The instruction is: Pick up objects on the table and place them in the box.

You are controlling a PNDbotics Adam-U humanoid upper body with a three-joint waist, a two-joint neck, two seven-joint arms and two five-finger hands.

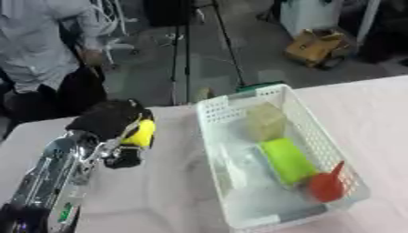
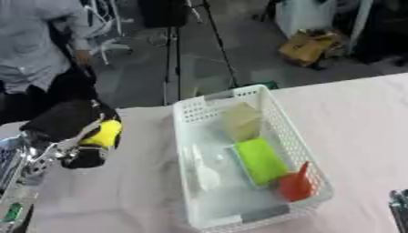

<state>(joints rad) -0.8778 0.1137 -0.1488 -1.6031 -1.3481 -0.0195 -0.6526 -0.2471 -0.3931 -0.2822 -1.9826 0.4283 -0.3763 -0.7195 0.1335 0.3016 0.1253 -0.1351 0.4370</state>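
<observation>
The table (image 1: 167, 191), covered in pale cloth, was seen to carry a white perforated box (image 1: 334, 150) set with its long axis running from near to far, slightly askew. Inside the box, a lime-green block (image 1: 285, 159), a tan block (image 1: 264, 120) at the far end and a red object (image 1: 327, 185) at the near right were already placed, so the task was judged to be partly done. To the left of the box, the left hand (image 1: 111, 120) was held above the table, its fingers clenched round a yellow object (image 1: 142, 133), whose long axis ran roughly near to far. This object remained to be placed. Only a dark tip of the right hand (image 2: 398, 207) was visible at the near right; its finger state could not be told.
</observation>
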